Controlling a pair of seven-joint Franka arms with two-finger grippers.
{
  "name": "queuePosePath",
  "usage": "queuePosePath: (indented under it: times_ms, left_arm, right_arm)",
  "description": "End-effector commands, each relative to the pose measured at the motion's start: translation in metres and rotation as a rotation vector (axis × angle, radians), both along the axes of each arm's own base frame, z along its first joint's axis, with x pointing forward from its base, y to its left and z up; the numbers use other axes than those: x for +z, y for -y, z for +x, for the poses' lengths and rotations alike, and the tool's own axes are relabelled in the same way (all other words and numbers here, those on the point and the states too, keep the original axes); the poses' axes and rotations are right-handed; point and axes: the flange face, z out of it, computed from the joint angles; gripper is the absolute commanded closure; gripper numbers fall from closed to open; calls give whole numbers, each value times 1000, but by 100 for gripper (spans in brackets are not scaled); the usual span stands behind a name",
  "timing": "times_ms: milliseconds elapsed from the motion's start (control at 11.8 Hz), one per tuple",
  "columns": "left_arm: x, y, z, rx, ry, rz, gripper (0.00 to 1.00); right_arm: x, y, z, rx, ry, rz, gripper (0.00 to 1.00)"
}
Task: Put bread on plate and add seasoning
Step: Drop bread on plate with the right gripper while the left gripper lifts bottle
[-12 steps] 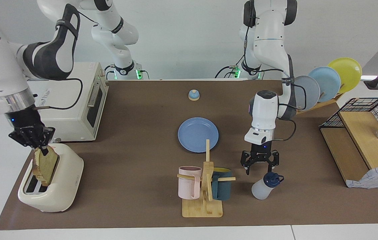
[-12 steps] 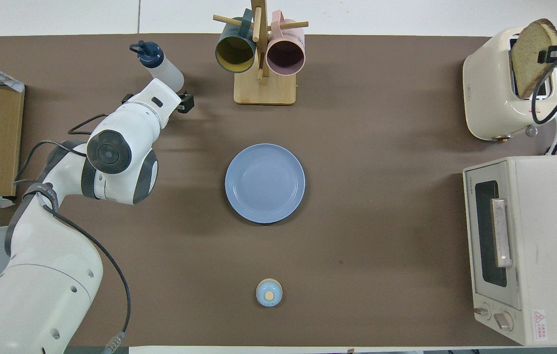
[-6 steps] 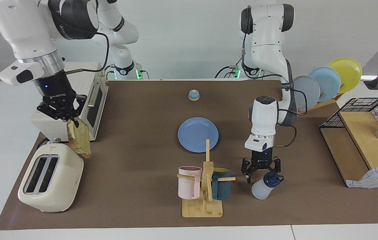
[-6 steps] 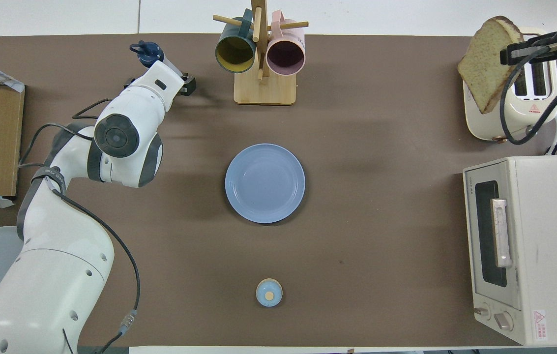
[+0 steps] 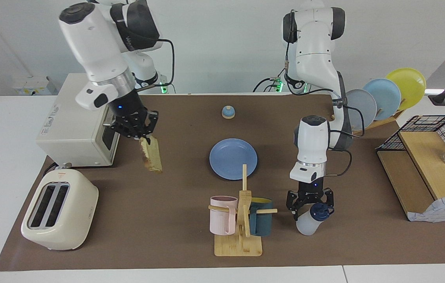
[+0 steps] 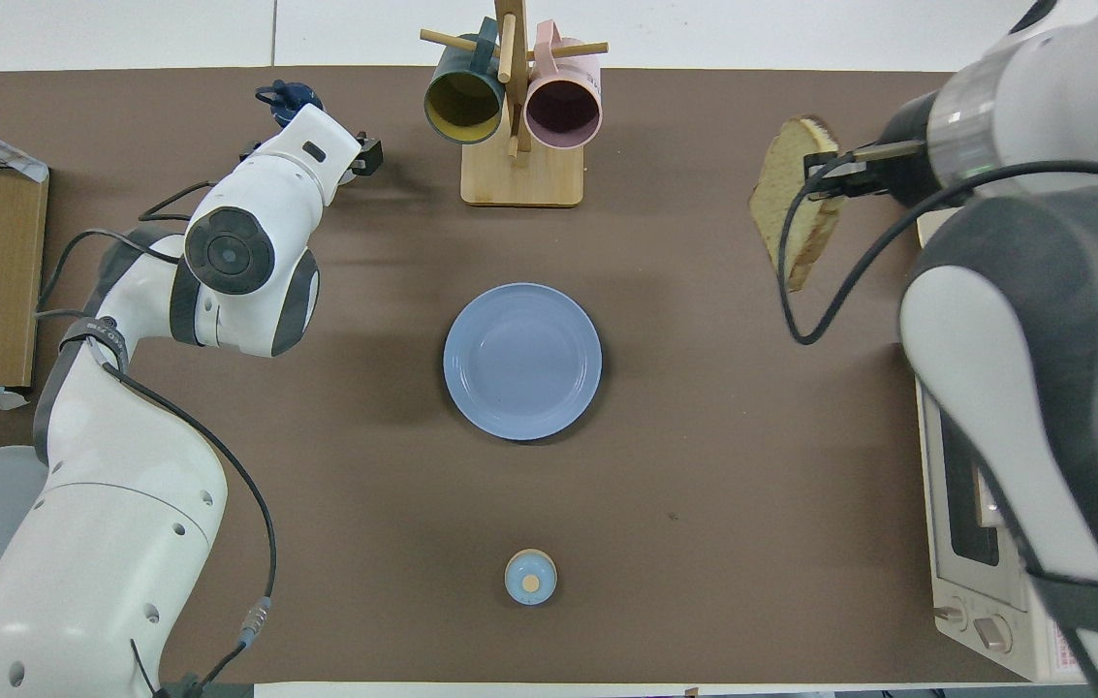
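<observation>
Left of centre in the facing view, the bread hangs on edge from my right gripper, whose fingers pinch its top crust; the slice is in the air over bare brown mat, between the toaster oven and the plate. A second ago this slice was only half out of the toaster at lower left; half a second ago it hung just above that toaster. It has since been carried about half the way toward the plate, which lies bare at frame centre. I judge the extraction done and the transfer under way; lowering and release remain. At lower right, my left gripper has moved sideways at the level of the seasoning bottle's navy cap, fingers spread to either side, not visibly clamped. That arm seems to be preparing the second step. The mug rack stands beside the bottle; the bell sits upper centre.
</observation>
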Motion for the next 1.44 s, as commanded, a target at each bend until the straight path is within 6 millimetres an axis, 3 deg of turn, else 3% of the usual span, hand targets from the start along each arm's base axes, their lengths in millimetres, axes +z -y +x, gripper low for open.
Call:
queuePosePath:
  times_ms: [0, 254, 508, 763, 847, 932, 1102, 1186, 1271, 1356]
  left_arm:
    - [-3, 1, 6, 15, -5, 6, 0]
    - [-4, 0, 5, 18, -8, 4, 0]
    - [-4, -5, 8, 35, -6, -3, 0]
    - [-5, -6, 7, 66, -9, -28, 0]
    - [-5, -5, 7, 65, -9, -28, 0]
    - [-5, -5, 7, 65, -8, -29, 0]
    - [-5, -5, 7, 65, -6, -30, 0]
    - [-6, -5, 7, 65, -9, -28, 6]
    - [-7, -5, 7, 66, -10, -28, 58]
    - [-7, -6, 7, 53, -9, -13, 100]
  right_arm:
    - [-25, -55, -29, -69, 1, 47, 100]
    - [-68, -134, -58, -135, 33, 116, 100]
    - [-109, -185, -75, -138, 35, 140, 100]
    - [-147, -197, -113, -115, 40, 145, 100]
    - [-155, -200, -116, -116, 45, 149, 100]
    - [-159, -217, -128, -100, 41, 155, 100]
    - [-160, -219, -129, -115, 41, 163, 100]
    - [-163, -217, -131, -139, 33, 166, 100]
    - [-173, -212, -137, -159, 30, 167, 100]
    - [-183, -204, -140, -165, 38, 169, 100]
